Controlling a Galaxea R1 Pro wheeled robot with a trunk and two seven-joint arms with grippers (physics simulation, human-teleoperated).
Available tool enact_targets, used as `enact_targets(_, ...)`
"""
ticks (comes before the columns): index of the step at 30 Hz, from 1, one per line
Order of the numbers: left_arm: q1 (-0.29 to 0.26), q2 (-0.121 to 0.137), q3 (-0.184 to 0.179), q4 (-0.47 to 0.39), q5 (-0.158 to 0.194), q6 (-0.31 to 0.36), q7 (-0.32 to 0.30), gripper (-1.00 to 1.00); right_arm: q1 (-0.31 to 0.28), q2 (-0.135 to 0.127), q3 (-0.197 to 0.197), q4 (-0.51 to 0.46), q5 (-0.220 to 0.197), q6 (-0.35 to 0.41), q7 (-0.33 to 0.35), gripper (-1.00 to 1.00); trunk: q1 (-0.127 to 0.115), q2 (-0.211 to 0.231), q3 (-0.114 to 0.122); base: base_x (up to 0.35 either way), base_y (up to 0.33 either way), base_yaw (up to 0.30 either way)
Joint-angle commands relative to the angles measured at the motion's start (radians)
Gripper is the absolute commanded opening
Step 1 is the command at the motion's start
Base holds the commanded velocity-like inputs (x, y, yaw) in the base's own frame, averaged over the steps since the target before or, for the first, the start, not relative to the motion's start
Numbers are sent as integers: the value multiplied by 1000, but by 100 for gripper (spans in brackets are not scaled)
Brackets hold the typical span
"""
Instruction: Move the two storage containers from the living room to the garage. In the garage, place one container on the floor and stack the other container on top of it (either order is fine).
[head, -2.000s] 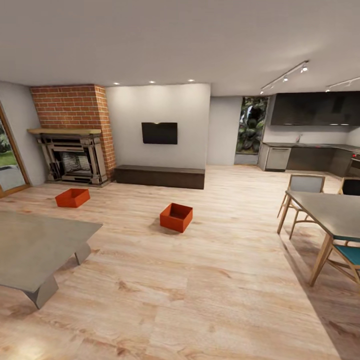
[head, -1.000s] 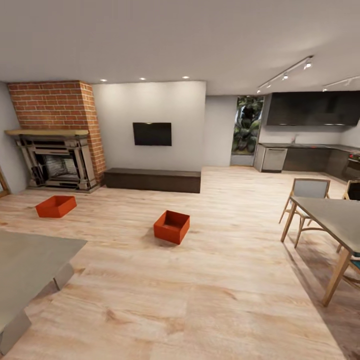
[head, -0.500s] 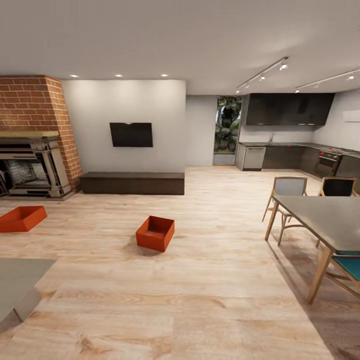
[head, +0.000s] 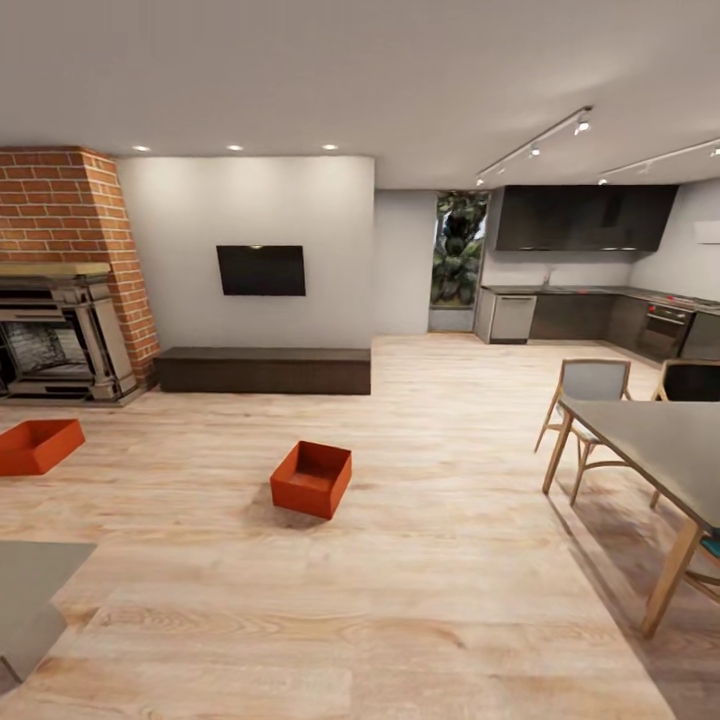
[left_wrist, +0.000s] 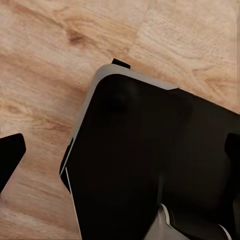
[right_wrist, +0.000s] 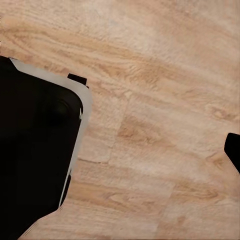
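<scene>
Two orange-red storage containers sit on the light wood plank floor of the living room. One container (head: 312, 480) is left of the head view's centre, open side up and turned at an angle. The other container (head: 38, 445) lies at the left edge, near the fireplace (head: 62, 338). In the left wrist view my left gripper (left_wrist: 120, 150) is open, with dark fingertips (left_wrist: 10, 156) at both picture edges over my black base. In the right wrist view my right gripper (right_wrist: 120, 150) is open above bare planks, one fingertip (right_wrist: 233, 150) showing. The garage is out of view.
A low dark bench (head: 265, 370) runs under a wall TV. A grey low table (head: 30, 590) juts in at the lower left. The dining table (head: 660, 440) with chairs (head: 592, 385) stands at the right. A dark kitchen (head: 580, 320) lies at the back right.
The head camera has turned to the right, so the fireplace, both containers and the grey table have slid left in the picture. The containers themselves have not moved.
</scene>
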Motion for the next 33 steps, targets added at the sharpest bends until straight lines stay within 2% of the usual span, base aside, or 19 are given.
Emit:
enact_targets(1, 0, 0, 3, 0, 0, -2, 1, 100, -1, 0, 3, 3, 5, -4, -5, 100, 1, 0, 0, 323, 132, 0)
enact_targets(33, 0, 0, 3, 0, 0, -2, 0, 100, -1, 0, 3, 3, 5, -5, -5, 100, 1, 0, 0, 312, 188, 0)
